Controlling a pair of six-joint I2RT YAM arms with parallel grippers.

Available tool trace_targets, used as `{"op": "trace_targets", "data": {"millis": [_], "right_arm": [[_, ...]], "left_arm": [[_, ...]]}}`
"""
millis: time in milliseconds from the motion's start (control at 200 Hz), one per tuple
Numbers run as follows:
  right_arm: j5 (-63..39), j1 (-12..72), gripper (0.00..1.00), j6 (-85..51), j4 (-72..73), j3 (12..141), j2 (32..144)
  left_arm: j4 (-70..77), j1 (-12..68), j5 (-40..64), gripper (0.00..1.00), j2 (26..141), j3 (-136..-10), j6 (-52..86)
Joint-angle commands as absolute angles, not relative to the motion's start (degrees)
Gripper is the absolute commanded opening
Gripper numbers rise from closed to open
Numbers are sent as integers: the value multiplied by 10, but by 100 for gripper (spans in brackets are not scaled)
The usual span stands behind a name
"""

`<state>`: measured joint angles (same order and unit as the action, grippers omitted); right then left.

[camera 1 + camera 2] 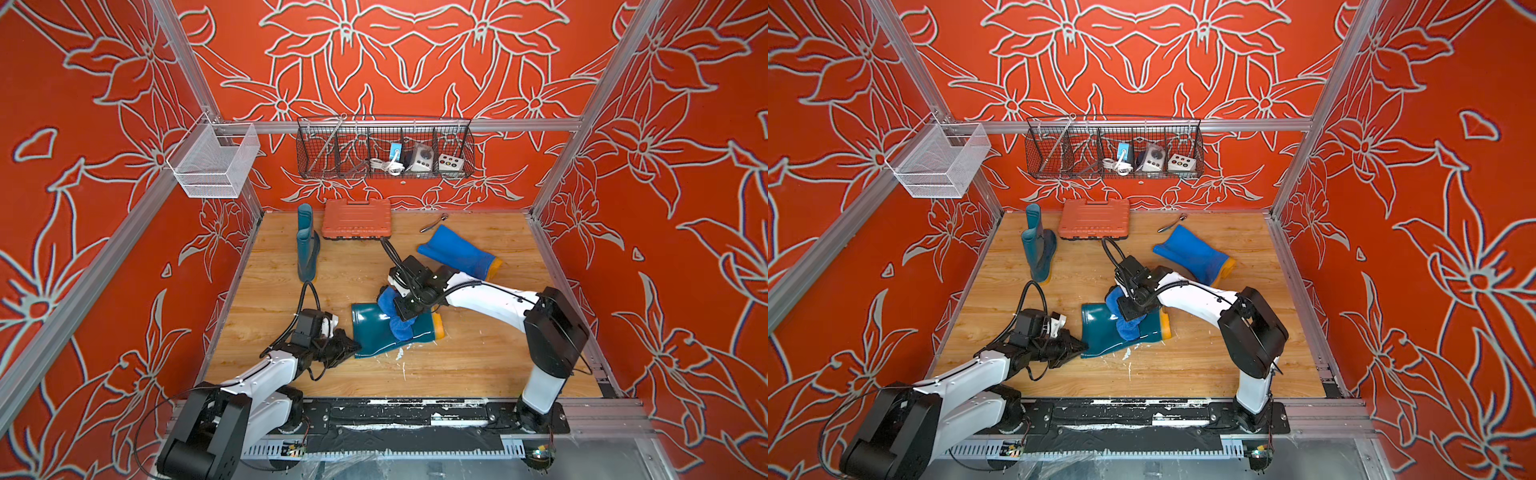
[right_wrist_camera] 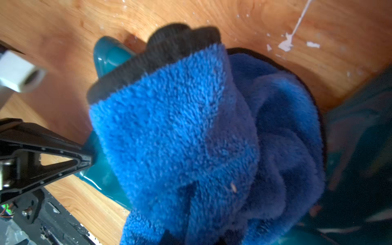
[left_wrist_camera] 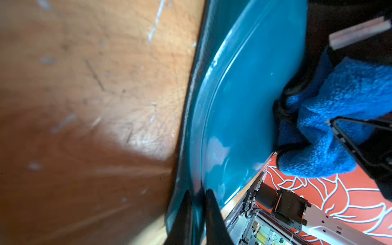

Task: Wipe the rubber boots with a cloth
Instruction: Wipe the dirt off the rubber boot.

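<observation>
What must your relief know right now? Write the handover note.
Grippers: left gripper shut on the top rim of the lying teal boot; right gripper shut on the cloth, which is pressed onto that boot's shaft near the ankle.
Elsewhere: upright teal boot stands far left beside the orange case; blue boot lies far right. Neither is touched.
Done: cloth in grip, one boot held. How much is wiped cannot be told.
Left: finish this boot, then the other two.
</observation>
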<state>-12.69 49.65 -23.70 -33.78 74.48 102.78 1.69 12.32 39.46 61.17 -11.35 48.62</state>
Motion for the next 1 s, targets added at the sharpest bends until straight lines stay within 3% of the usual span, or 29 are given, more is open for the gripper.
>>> {"op": "trace_targets", "data": {"millis": [0,75,215,500,691,806,996], "right_arm": [[-151,523,0,-260,-321,774,1076],[-163,549,0,-253,-328,819,1112],[-136,557,0,-231,-363,858,1127],[-94,442,0,-213,-389,754,1014],[-143,514,0,-232,-374,834,1105],[-160,567,0,-237,-374,909,1161],[-144,556,0,-228,-389,895,1149]], "left_arm": [[32,122,422,5,611,-133,473],[30,122,419,0,610,-139,472],[10,122,415,0,603,-151,468],[-30,121,407,0,551,-144,466],[-19,119,410,0,554,-146,472],[3,118,406,19,585,-145,479],[82,117,420,30,682,-148,481]]}}
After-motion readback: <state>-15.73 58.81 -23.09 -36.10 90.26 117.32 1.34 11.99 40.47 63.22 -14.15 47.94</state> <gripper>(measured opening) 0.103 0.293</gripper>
